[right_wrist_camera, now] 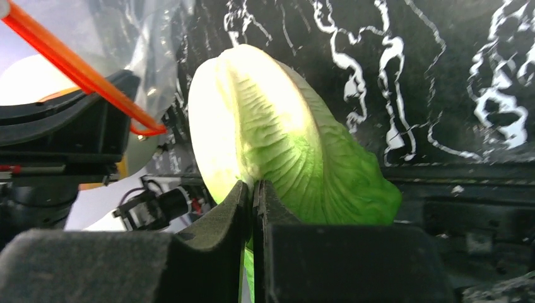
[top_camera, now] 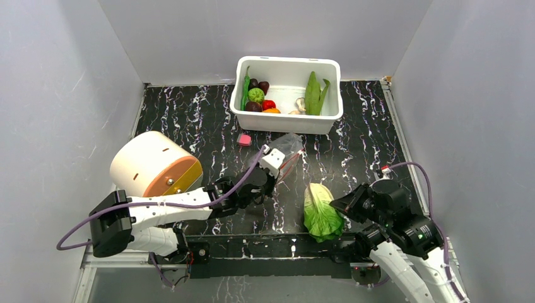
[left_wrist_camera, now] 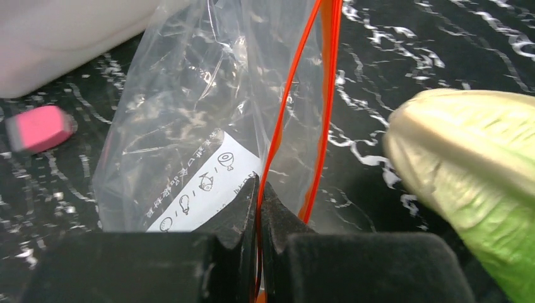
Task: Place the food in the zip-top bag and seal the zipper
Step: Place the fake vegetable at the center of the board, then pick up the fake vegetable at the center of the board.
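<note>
At the left, the left pincer (left_wrist_camera: pixel 259 189) is shut on one lip of the bag (left_wrist_camera: pixel 189 113). It grips the orange zipper (left_wrist_camera: pixel 327 76) where the strip runs down between the jaws. The other lip's strip hangs free just to the right, so the mouth shows only as a narrow slit. The bag sits near the middle of the table (top_camera: pixel 189 120), in front of the white tub (top_camera: pixel 284 123), where the other toy vegetables (top_camera: pixel 260 96) lie.

Right of the bag, and near its mouth, is the cabbage (right_wrist_camera: pixel 284 145). The right pincer (right_wrist_camera: pixel 254 189) is closed on a thin leaf edge at its right side, and the pale stem end points toward the bag. Whether the cabbage is clear of the table cannot be told.

The step in hand looks like feeding the cabbage into the bag. To do it well:
- The slit probably needs widening first. The left pincer could tilt or draw its lip away so the free lip sags open.
- The pale, narrower end should lead, aimed between the two orange strips rather than against either one.
- The cabbage is large next to the bag, so a slow, straight push seems wise. A skewed entry could fold the soft plastic shut.
- The hold on the leaf edge is slim, and a sideways drag might pull it loose.
</note>
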